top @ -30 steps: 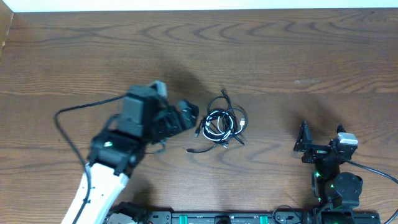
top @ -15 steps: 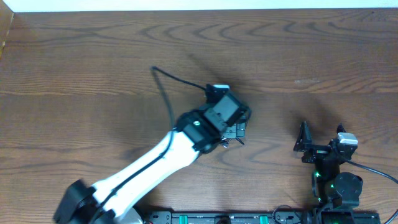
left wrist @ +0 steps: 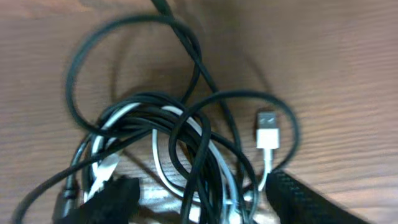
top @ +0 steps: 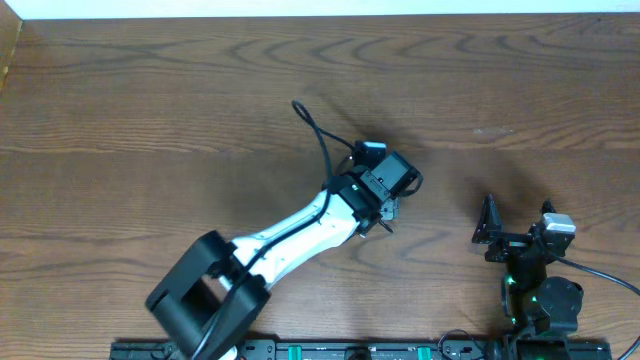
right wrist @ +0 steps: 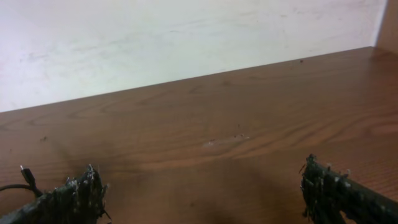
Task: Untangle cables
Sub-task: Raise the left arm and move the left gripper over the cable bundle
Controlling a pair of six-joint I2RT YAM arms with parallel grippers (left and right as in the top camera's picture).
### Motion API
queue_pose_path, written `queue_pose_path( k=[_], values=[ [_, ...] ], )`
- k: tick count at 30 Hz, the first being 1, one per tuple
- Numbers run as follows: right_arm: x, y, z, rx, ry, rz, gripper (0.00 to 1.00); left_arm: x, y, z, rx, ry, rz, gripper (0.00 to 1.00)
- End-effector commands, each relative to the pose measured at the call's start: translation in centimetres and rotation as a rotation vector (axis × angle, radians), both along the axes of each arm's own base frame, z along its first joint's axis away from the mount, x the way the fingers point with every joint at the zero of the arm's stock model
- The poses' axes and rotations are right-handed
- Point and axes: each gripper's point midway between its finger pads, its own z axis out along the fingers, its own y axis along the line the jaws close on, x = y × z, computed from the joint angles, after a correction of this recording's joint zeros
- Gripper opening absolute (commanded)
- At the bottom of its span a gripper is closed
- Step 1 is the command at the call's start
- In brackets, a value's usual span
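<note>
The cables (left wrist: 186, 143) lie in one tangled heap on the wooden table: looping black cords wound through a white one, whose white USB plug (left wrist: 267, 130) sticks out on the right. My left gripper (left wrist: 205, 202) hangs right over the heap, jaws apart. One black fingertip (left wrist: 109, 199) is on the left and one (left wrist: 305, 199) on the right, with a bundle of black and white strands running between them untouched by the pads. In the overhead view the left gripper (top: 385, 198) covers nearly the whole heap. My right gripper (top: 515, 228) rests open near the front right, far from the cables.
The left arm's white link (top: 290, 240) runs diagonally from the front left, with its own thick black cable (top: 320, 140) arching behind it. The right wrist view shows the gripper's two fingertips, a black cable end at the left edge, mostly bare wooden table (right wrist: 217, 143) and a pale wall (right wrist: 186, 37) beyond its far edge.
My left arm has swung right from beside the heap to directly above it and stretched out further, and its jaws have narrowed around the strands. The right arm has not moved.
</note>
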Motion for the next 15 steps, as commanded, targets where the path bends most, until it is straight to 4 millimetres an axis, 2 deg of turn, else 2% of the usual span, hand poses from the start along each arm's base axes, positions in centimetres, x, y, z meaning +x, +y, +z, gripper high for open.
queue_pose_path(
  k=[1, 3, 6, 9, 12, 15],
  values=[
    [0.0, -0.1, -0.1, -0.014, 0.004, -0.004, 0.99, -0.2, -0.1, -1.9, 0.035, 0.038, -0.015, 0.59],
    [0.0, -0.1, -0.1, -0.014, 0.004, -0.004, 0.99, -0.3, 0.1, -2.6, 0.040, 0.052, 0.006, 0.51],
    [0.0, -0.1, -0.1, -0.014, 0.004, -0.004, 0.99, -0.3, 0.0, -2.6, 0.032, 0.054, 0.022, 0.26],
    [0.0, -0.1, -0.1, -0.014, 0.004, -0.004, 0.99, -0.2, 0.0, -2.0, 0.021, 0.043, 0.022, 0.08],
    [0.0, -0.1, -0.1, -0.014, 0.004, -0.004, 0.99, 0.1, -0.3, -0.2, -0.002, 0.008, -0.007, 0.08],
    [0.0, -0.1, -0.1, -0.014, 0.004, -0.004, 0.99, 0.6, -0.4, 3.6, -0.059, -0.061, -0.029, 0.08]
  ],
)
